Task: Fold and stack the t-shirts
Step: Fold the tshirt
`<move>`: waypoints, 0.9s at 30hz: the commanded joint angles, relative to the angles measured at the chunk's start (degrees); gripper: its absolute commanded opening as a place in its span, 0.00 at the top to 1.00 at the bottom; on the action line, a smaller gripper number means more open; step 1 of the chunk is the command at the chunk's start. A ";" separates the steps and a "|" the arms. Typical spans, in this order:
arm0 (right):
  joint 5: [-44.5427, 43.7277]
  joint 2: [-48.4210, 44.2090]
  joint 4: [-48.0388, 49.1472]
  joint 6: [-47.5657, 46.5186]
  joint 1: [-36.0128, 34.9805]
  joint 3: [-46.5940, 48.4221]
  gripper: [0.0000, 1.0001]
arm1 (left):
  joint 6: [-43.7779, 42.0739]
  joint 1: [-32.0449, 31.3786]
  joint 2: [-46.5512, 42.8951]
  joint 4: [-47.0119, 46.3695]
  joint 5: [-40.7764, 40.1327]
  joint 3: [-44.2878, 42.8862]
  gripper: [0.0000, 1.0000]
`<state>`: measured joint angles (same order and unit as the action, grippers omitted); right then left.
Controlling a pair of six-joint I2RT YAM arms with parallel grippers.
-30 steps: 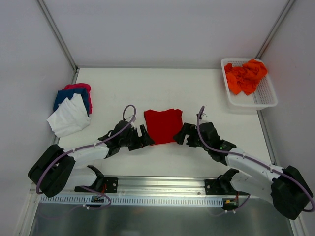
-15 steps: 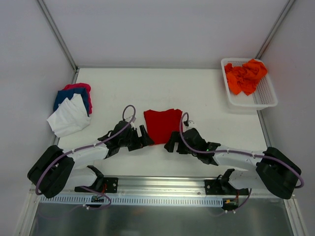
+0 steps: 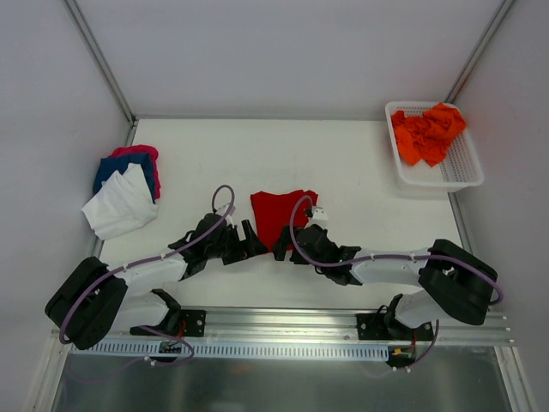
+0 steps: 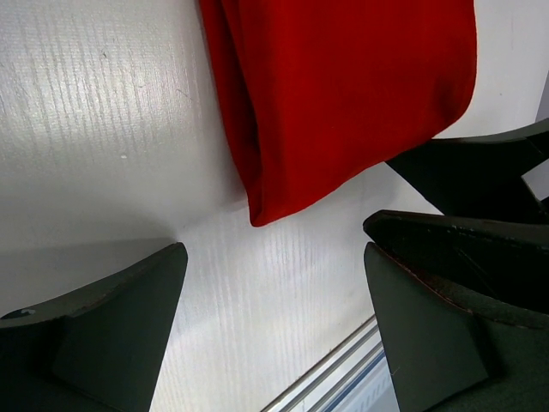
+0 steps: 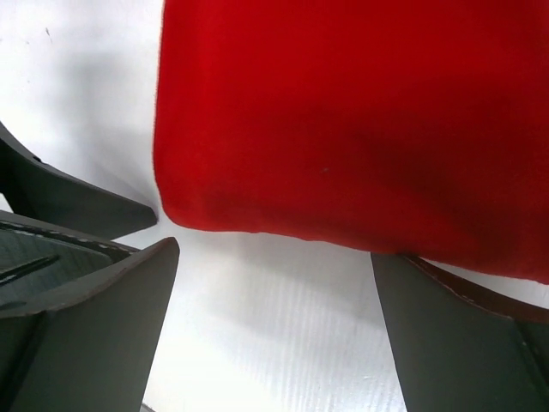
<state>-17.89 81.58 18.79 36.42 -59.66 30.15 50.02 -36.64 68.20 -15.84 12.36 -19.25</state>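
Observation:
A deep red t-shirt (image 3: 281, 215) lies folded flat at the table's middle. My left gripper (image 3: 255, 240) stands open just off the shirt's near left corner, with bare table between its fingers (image 4: 273, 257); the red cloth (image 4: 343, 94) lies ahead of them. My right gripper (image 3: 283, 245) is open at the shirt's near edge, close beside the left one. Its fingers straddle bare table (image 5: 274, 253) just short of the red hem (image 5: 360, 112). At the far left, a white t-shirt (image 3: 120, 206) rests on blue (image 3: 120, 167) and pink (image 3: 137, 152) ones.
A white mesh basket (image 3: 467, 176) at the back right holds crumpled orange t-shirts (image 3: 426, 133). The right gripper's black fingers (image 4: 480, 180) show in the left wrist view. A metal rail (image 3: 283, 322) runs along the near table edge.
The right arm has swung left along the red t-shirt's near edge, from its right side to beside the left gripper. The left arm has stayed put, and both grippers remain open.

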 commanded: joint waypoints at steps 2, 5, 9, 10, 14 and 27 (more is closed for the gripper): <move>-7.85 -1.33 -2.34 0.49 -2.30 3.42 0.00 | -0.36 0.52 0.52 1.51 -0.85 1.67 0.13; -11.11 -1.95 -4.97 -0.04 -3.53 4.30 0.00 | -0.01 0.52 0.96 0.63 -0.23 1.93 0.13; -15.06 -1.34 -8.06 -0.21 -5.72 5.79 0.01 | 0.34 0.52 1.23 -0.16 0.30 2.28 0.13; -16.81 -0.99 -8.59 0.40 -6.17 6.06 0.01 | 0.52 0.52 1.23 -0.25 0.47 2.46 0.13; -19.28 2.08 -10.70 2.16 -7.40 7.99 0.01 | 0.78 0.52 0.79 -0.69 0.82 2.98 0.13; -20.97 10.44 -34.24 -11.90 -12.85 27.85 0.00 | 1.13 0.52 -1.76 -1.13 0.82 4.57 0.13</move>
<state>-39.88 91.72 -7.60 28.51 -71.11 50.94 51.31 -36.25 66.22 -19.75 12.86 -16.01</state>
